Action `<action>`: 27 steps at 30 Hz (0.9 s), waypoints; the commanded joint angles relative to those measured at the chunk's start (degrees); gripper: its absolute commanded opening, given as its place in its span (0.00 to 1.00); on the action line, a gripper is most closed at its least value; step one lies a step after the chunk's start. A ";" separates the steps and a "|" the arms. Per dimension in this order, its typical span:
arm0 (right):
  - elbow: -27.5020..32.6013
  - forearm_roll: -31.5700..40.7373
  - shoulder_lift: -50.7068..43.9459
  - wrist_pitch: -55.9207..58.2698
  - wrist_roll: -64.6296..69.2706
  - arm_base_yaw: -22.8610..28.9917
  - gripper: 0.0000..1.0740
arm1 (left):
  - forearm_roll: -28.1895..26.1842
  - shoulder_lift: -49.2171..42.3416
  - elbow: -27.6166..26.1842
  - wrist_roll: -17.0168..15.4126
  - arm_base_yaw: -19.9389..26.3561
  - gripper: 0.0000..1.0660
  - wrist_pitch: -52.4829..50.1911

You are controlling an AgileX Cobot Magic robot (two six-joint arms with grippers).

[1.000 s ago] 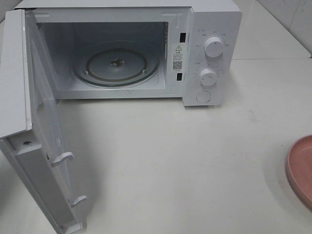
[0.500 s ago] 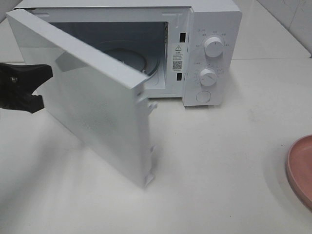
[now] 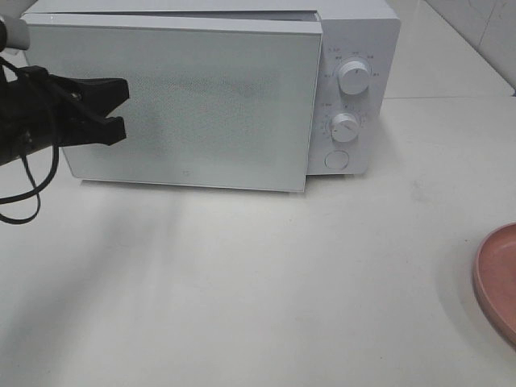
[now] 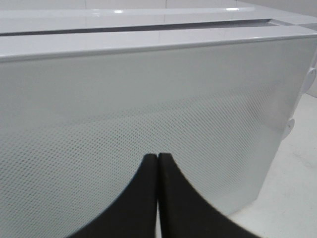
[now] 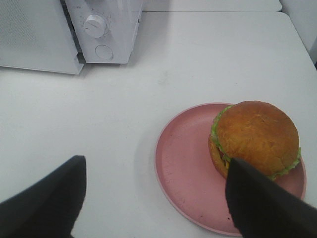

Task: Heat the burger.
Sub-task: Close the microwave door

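At far left, against the front of the microwave (image 3: 347, 48) door (image 3: 201, 105): left gripper (image 3: 121, 111), fingers pressed together, holding nothing, tips on or just off the dotted panel. Looks like a push to shut the door. Not latched yet, judging by the thin gap along the top edge and the right edge standing slightly proud of the body.

To do it well: push flat and square, keep the tips on the panel and not the edge, ease off once the door seats, and avoid shoving the whole oven back across the table (image 3: 282, 282).

Worth a check first: burger (image 5: 255, 139) out on the pink plate (image 5: 183, 168) at the near right, well apart from the oven, sitting toward one side of the plate. Right gripper (image 5: 156, 166) hovering above it, fingers wide apart, holding nothing. Seems the door must be open for the burger to go in. Cannot tell what is behind the panel.

Around: two knobs (image 3: 354, 76) and a round button (image 3: 336, 160) on the right of the oven, clear of both arms. Black cable (image 3: 24, 201) looping off the left arm, near the door's left edge; mind snagging. Bare table between plate and oven, nothing blocking that path except the door itself.
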 commanded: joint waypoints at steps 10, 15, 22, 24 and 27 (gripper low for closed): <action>0.06 0.06 -1.60 -0.34 -0.86 -0.46 0.70 | -4.30 6.59 -7.96 -0.06 -7.28 0.00 0.92; 0.06 0.00 -1.60 -0.34 -0.80 -0.46 0.70 | -5.79 9.17 -11.00 -0.06 -9.45 0.00 1.03; 0.06 0.00 -1.60 -0.34 -0.80 -0.46 0.70 | -7.28 12.26 -15.41 0.00 -11.80 0.00 1.49; 0.06 0.00 -1.60 -0.34 -0.80 -0.46 0.70 | -8.14 13.01 -16.50 -0.06 -12.32 0.00 2.12; 0.06 0.00 -1.60 -0.34 -0.80 -0.46 0.70 | -9.28 14.21 -18.11 -0.06 -13.01 0.00 2.46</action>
